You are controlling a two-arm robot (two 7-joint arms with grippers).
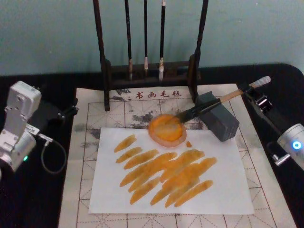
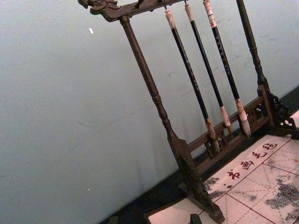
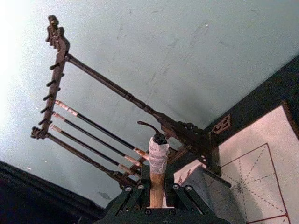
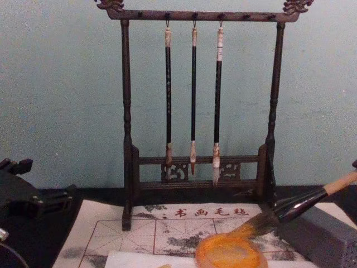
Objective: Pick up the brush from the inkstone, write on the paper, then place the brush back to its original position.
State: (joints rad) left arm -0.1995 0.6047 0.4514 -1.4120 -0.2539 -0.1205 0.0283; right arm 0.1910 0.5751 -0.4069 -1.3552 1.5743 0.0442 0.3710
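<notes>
At two o'clock from the round glossy orange inkstone (image 1: pixel 161 134), the right tool (image 3: pixel 156 190) pinches the thick light-wood brush (image 1: pixel 204 108), whose bushy tip rests on the dish. Orange strokes (image 1: pixel 166 173) cover the white paper sheet (image 1: pixel 228 187), so the return seems nearly done: next, release and retreat. Red characters (image 1: pixel 156 94) on the gridded mat (image 1: pixel 83 156) read 书画毛毡; the left tool (image 1: pixel 50 114) idles at nine o'clock.

Dark wooden rack (image 4: pixel 127 139) is standing at the far edge of the mat (image 1: pixel 90 114), backing onto the teal wall (image 4: pixel 61 100). Three thin black brushes (image 4: pixel 193 95) are hanging side by side from its top bar, pale tips pointing down. The ink-stained, red-gridded mat is lying flat on the black tabletop (image 1: pixel 33 204), with red characters (image 1: pixel 159 94) running between the rack's feet. Grey block (image 1: pixel 223 121) is sitting askew on the mat, just beside the rack's right foot.
</notes>
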